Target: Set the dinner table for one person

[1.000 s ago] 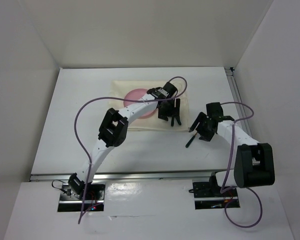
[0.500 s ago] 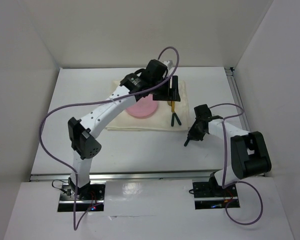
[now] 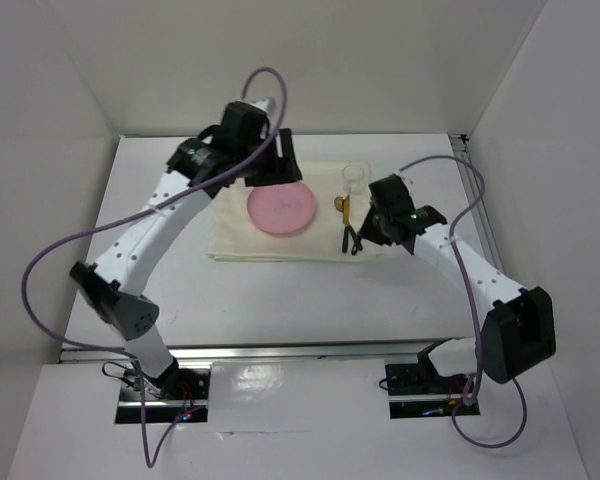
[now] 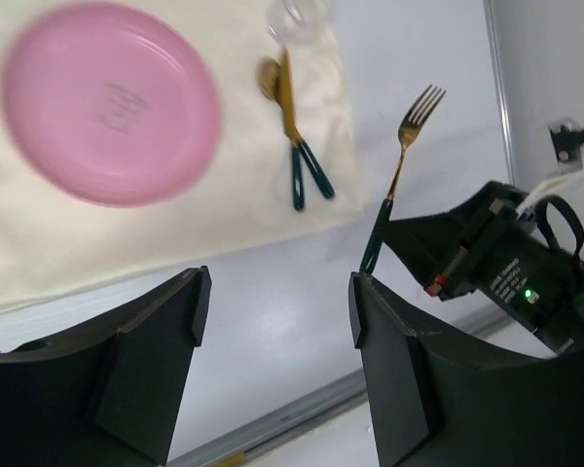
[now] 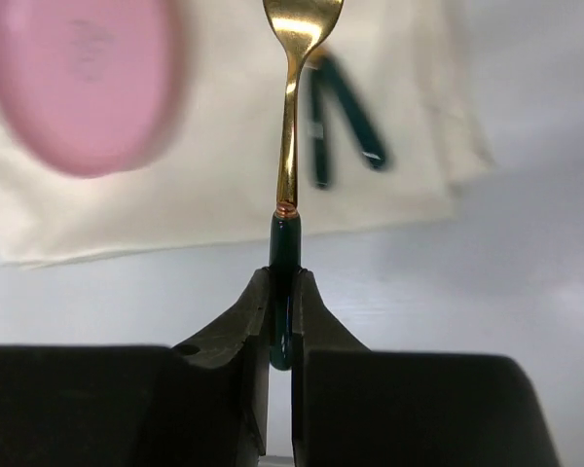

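On the dinner table [image 3: 150,260], a cream cloth [image 3: 230,240] lies mid-table. The left gripper [image 4: 277,292] hovers above it, fingers spread and empty. On the cloth sit a pink plate [image 3: 281,209], two green-handled utensils [image 4: 296,156] and a glass [image 3: 354,176]. The right gripper [image 5: 282,292] pinches the fork [image 5: 292,117] by its handle. Laying the fork down seems to be the only step left.

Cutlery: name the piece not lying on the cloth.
The fork, clamped by its green handle in the fingers of the right gripper. The other two pieces lie on the cream cloth beside the pink plate.
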Robot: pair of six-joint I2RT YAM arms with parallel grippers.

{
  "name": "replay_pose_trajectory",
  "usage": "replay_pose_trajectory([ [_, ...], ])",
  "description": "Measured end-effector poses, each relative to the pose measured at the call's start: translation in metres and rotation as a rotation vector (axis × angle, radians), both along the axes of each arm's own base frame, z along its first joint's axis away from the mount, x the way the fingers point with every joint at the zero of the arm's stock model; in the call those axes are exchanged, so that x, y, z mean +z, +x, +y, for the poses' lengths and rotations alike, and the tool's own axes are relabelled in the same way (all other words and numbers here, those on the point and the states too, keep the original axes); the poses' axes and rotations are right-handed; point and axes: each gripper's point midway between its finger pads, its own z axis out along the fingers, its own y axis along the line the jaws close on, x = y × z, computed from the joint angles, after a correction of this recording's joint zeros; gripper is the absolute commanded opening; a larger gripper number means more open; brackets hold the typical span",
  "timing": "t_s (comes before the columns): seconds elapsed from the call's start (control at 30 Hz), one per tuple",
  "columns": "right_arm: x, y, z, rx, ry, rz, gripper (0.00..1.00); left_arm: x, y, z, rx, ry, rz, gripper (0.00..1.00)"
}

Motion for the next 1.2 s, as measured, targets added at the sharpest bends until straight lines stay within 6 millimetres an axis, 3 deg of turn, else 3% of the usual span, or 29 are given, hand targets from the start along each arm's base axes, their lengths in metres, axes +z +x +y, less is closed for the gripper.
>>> replay_pose_trajectory([
  [0.07, 0.023, 0.02, 0.036, 0.096, 0.021, -0.048, 0.0, 0.024, 0.002, 0.033, 0.087, -0.026, -0.048, 0.76],
  [0.17, 0.045, 0.061, 0.113, 0.271, 0.066, -0.126, 0.0, 0.06, -0.009, 0.076, 0.192, -0.062, -0.132, 0.76],
  [0.37, 0.014, 0.098, 0.243, 0.535, 0.109, -0.128, 0.0, 0.106, -0.05, 0.113, 0.258, -0.14, -0.248, 0.76],
  [0.53, -0.011, 0.12, 0.31, 0.631, 0.151, -0.143, 0.0, 0.098, -0.059, 0.122, 0.282, -0.143, -0.231, 0.76],
  [0.7, -0.029, 0.139, 0.337, 0.632, 0.188, -0.156, 0.0, 0.071, -0.056, 0.119, 0.273, -0.108, -0.165, 0.76],
  [0.93, -0.075, 0.136, 0.34, 0.586, 0.201, -0.066, 0.01, 0.052, -0.058, 0.121, 0.271, -0.081, -0.114, 0.76],
  [1.03, -0.09, 0.135, 0.34, 0.561, 0.203, -0.037, 0.16, 0.051, -0.059, 0.124, 0.278, -0.081, -0.112, 0.76],
  [1.1, -0.095, 0.135, 0.34, 0.545, 0.208, -0.026, 0.36, 0.051, -0.06, 0.125, 0.28, -0.081, -0.112, 0.76],
  [1.2, -0.095, 0.136, 0.34, 0.533, 0.216, -0.024, 0.48, 0.053, -0.061, 0.128, 0.285, -0.084, -0.117, 0.76],
])
